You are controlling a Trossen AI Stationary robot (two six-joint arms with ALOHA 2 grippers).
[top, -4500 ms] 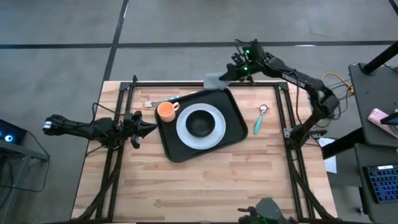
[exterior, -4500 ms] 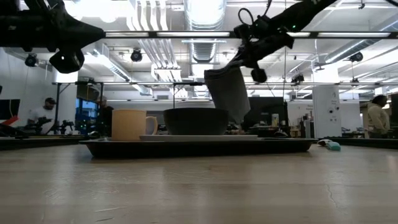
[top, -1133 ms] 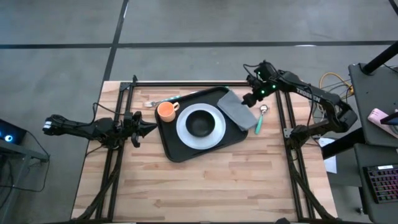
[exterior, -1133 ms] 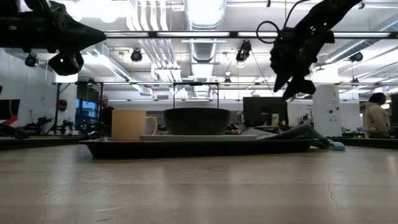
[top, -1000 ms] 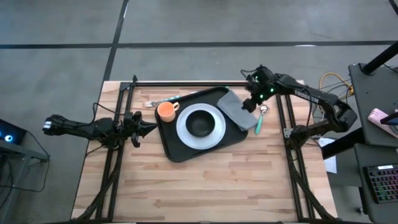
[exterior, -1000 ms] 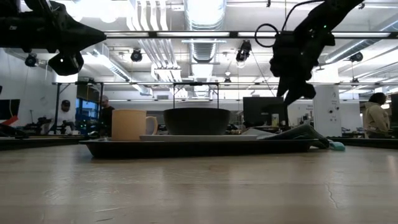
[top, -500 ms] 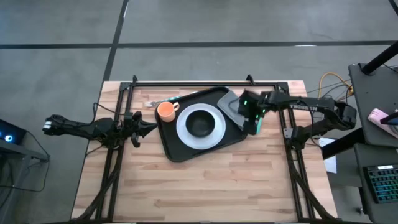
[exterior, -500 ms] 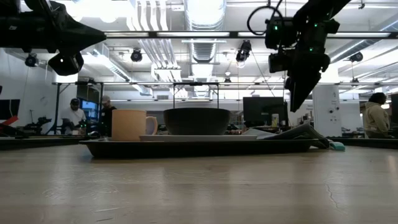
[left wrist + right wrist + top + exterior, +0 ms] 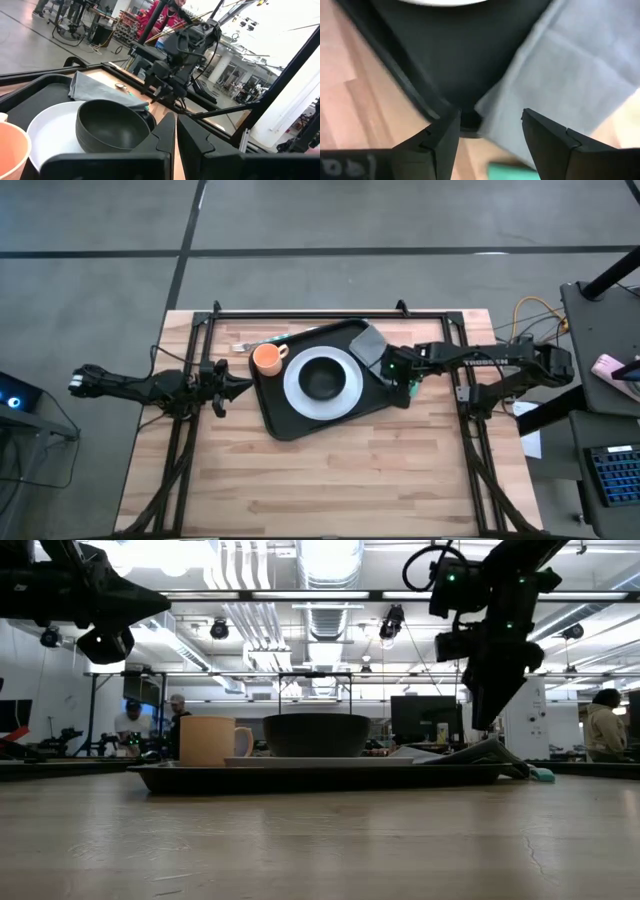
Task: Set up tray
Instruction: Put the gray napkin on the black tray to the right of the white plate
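Right claw (image 9: 398,372) now lower, spread, seemingly above tray (image 9: 285,423) corner.

Tray (image 9: 290,420) sat mid-table, turned at a slant. On it: plate (image 9: 297,392) at centre with bowl (image 9: 321,379) in it; cup (image 9: 266,358) on the tray's left part, beside the plate; folded cloth (image 9: 368,342) on the right far corner, its edge overhanging the rim. Fork (image 9: 243,346) lay on the table (image 9: 330,480) just off the tray's far-left side. Right gripper (image 9: 398,370) hung over the tray's right edge, above the cloth. Left gripper (image 9: 232,385) waited left of the tray, near the cup.
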